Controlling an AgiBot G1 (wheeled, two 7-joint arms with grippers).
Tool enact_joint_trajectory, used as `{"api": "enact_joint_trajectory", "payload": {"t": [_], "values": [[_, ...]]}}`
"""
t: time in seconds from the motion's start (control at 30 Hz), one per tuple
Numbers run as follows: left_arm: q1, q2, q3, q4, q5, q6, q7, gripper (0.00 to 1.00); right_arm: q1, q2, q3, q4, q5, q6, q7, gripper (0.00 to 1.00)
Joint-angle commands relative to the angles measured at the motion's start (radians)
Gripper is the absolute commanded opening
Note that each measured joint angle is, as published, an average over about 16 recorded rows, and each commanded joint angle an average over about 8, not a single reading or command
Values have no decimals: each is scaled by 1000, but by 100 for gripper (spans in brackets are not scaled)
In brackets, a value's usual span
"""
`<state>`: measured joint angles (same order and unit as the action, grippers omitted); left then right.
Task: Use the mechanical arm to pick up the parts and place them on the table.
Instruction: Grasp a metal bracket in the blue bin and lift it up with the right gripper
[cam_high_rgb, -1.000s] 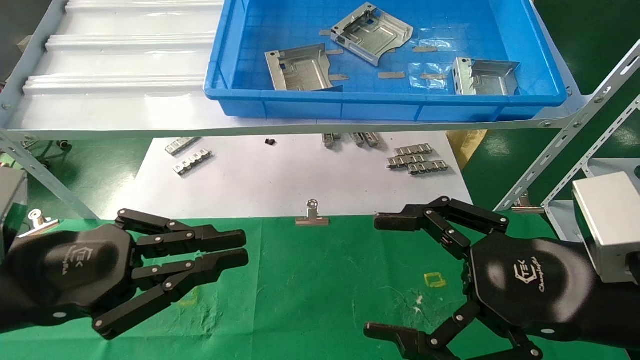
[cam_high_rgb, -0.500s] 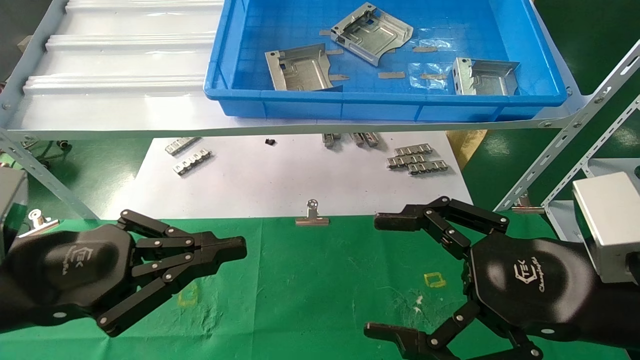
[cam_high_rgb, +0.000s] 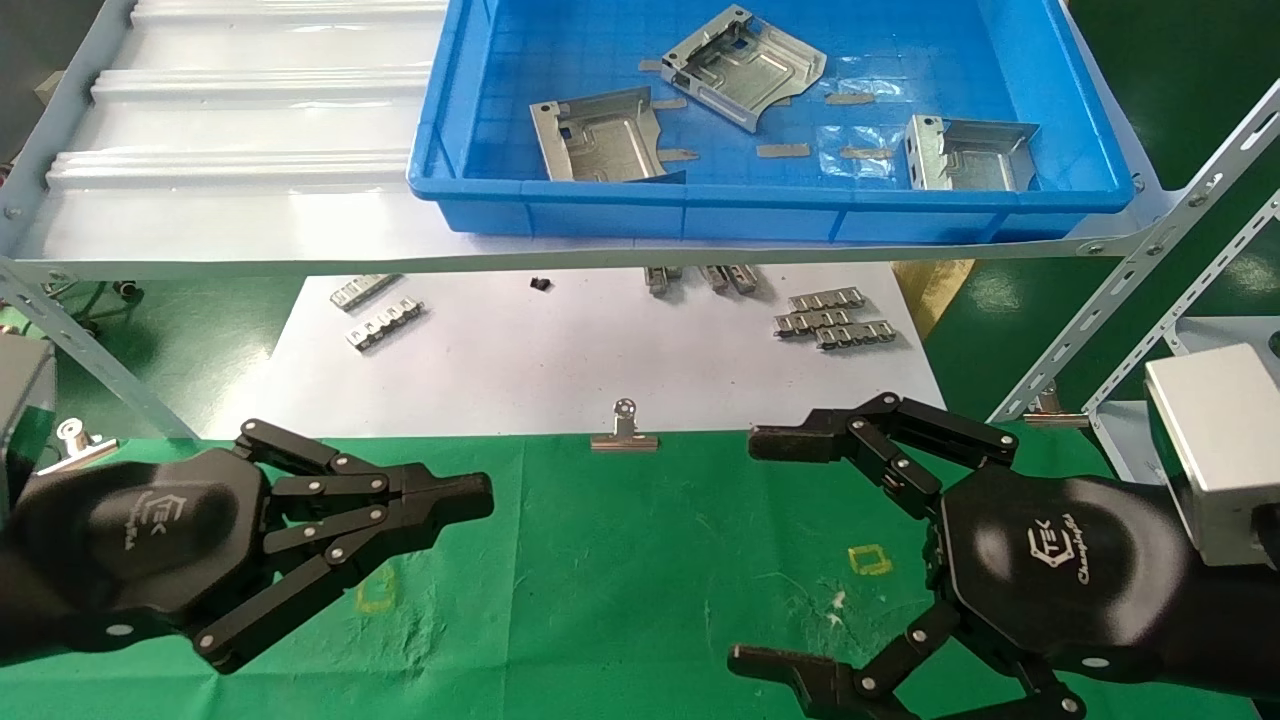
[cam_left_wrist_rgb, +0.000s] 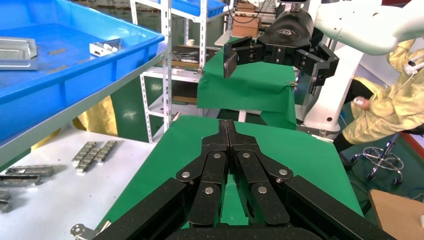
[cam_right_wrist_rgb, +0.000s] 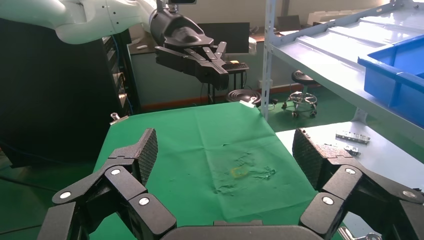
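You have not moved a single part yet, as far as these views show. All three parts are in the blue bin (cam_high_rgb: 1080, 120) up on the pale ribbed shelf (cam_high_rgb: 230, 150): one part (cam_high_rgb: 600, 135) near the bin's front left, a second part (cam_high_rgb: 745, 62) farther back toward the middle, and a third part (cam_high_rgb: 970, 152) at the front right. None of them touches another.

The green tabletop (cam_high_rgb: 640, 560) carries no part; you can see only its yellow square marks and white scuffs. Beyond it lies a white sheet (cam_high_rgb: 560, 360) with small ridged strips (cam_high_rgb: 830, 318) and a binder clip (cam_high_rgb: 624, 430) at its near edge, none of which belong to the job.

Your left gripper (cam_high_rgb: 480, 497) hovers over the left side of the tabletop with its fingers pressed together and nothing between them; the left wrist view confirms the tips meet. Your right gripper (cam_high_rgb: 765, 550) hovers over the right side, spread wide and empty, its ribbed pads (cam_right_wrist_rgb: 147, 150) well apart in the right wrist view.

So the whole task is ahead of you: three pickups from the bin and three placements on the cloth. Judging by posture, the open right gripper looks readier to go up for a part, and the third part is the nearest to it
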<state>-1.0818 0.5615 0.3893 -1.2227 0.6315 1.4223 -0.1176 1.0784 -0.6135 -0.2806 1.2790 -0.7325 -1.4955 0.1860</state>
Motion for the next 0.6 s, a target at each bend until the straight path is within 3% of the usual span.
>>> {"api": "enact_joint_trajectory", "payload": {"t": [0.03, 0.6], "values": [[0, 0, 0, 0, 0, 0, 0, 0, 0, 0, 0, 0, 0, 0, 0, 100], [0, 0, 0, 0, 0, 0, 0, 0, 0, 0, 0, 0, 0, 0, 0, 100]]}}
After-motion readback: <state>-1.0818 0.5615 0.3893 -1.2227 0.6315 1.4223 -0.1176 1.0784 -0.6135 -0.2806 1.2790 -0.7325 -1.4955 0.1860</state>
